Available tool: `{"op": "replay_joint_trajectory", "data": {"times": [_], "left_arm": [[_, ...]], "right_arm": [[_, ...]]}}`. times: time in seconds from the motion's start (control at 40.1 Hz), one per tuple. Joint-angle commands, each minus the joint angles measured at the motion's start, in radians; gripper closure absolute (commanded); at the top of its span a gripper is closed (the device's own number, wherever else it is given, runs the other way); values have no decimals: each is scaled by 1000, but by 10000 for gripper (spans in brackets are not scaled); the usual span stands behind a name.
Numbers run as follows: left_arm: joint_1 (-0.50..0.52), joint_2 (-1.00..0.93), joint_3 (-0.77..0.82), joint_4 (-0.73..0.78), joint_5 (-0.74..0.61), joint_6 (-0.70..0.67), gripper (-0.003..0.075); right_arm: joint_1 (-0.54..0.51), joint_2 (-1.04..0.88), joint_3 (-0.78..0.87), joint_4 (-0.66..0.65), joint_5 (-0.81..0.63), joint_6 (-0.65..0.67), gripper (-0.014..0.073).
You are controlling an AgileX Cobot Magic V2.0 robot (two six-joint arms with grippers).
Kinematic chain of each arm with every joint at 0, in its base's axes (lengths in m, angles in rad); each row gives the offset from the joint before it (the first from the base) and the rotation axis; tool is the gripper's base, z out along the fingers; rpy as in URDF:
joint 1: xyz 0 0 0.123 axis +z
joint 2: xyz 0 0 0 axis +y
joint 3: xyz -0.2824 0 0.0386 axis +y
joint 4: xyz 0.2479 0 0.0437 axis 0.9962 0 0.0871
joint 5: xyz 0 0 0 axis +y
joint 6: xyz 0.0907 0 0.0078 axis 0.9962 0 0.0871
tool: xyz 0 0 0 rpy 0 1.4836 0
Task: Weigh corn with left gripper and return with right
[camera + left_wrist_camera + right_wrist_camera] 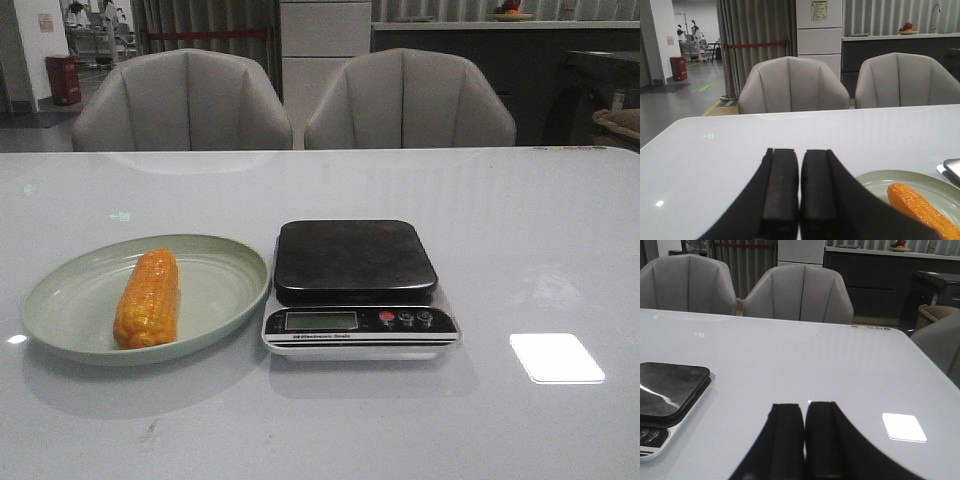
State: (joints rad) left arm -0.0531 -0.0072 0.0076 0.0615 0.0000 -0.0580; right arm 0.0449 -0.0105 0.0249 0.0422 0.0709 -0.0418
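The corn (148, 298), an orange-yellow cob, lies lengthwise on the pale green plate (222, 283) at the left of the table. The electronic scale (357, 284), with a dark pan and nothing on it, stands just right of the plate. In the left wrist view my left gripper (799, 152) is partly open and empty above the table, with the corn (920, 209) and the plate (890, 179) off to its side. In the right wrist view my right gripper (804, 406) is partly open and empty, with the scale (667, 392) off to its side. Neither gripper shows in the front view.
Two grey chairs (182, 102) (408, 98) stand behind the table's far edge. A bright light patch (556, 357) reflects on the white tabletop right of the scale.
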Motion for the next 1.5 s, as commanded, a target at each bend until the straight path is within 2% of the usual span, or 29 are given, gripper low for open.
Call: {"op": "replay_joint_trajectory", "data": {"times": [0.0, 0.748, 0.873, 0.973, 1.172, 1.347, 1.471], "left_arm": [[5, -19, 0, -9, -78, -6, 588], [5, -19, 0, -9, -78, -6, 588], [5, -19, -7, -27, -146, -9, 588], [3, -12, -39, -78, -147, -9, 588], [3, 70, -188, -78, 0, -9, 588], [3, 235, -362, -78, 134, -9, 588], [3, 328, -394, -78, 191, -9, 588]], "right_arm": [[-6, -20, 6, -13, -77, -1, 417], [-6, -20, 6, -13, -77, -1, 417], [-6, -20, 6, -13, -77, -1, 417], [-6, -20, 6, -13, -77, -1, 417], [-6, -20, 6, -13, -77, -1, 417], [-6, -20, 6, -13, -77, -1, 417], [-6, -20, 6, -13, -77, -1, 417]]}}
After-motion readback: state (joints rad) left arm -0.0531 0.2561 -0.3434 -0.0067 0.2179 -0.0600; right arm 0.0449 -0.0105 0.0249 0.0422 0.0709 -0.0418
